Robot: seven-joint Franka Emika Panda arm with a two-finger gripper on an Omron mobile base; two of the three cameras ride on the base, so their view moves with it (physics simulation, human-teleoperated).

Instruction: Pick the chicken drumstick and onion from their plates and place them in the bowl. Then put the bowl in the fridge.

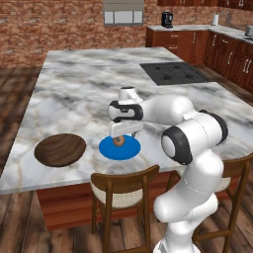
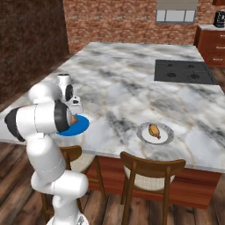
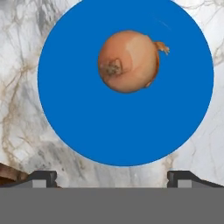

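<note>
- Plainly, the nearest risk sits at the gripper [image 3: 112, 178] itself: its jaws stand fully apart with nothing between them, hovering over the blue plate [image 3: 87, 131]. In the hand view the fingertips [image 3: 41, 177] rise at the bottom edge while the onion [image 3: 127, 60] lies well up the frame, so the ball looks to be ahead of the line between the tips, not between them. A straight descent from here would likely close on bare plate or clip the onion's near side.
- A round, smooth onion is apt to roll if one finger meets it first; it could run off the plate onto the marble counter [image 1: 74, 94].
- From the left base view the gripper [image 1: 124, 132] hangs just above the onion [image 1: 118, 141], apart from it, with the plate [image 1: 106, 148] near the counter's front edge, so a rolled onion might drop to the floor.
- Beside the plate, the wooden bowl [image 1: 60, 149] waits, apart from it.
- Further off to the robot's right, the chicken drumstick [image 2: 154, 130] rests on the pale plate [image 2: 166, 137], well apart from the arm and not yet picked.
</note>
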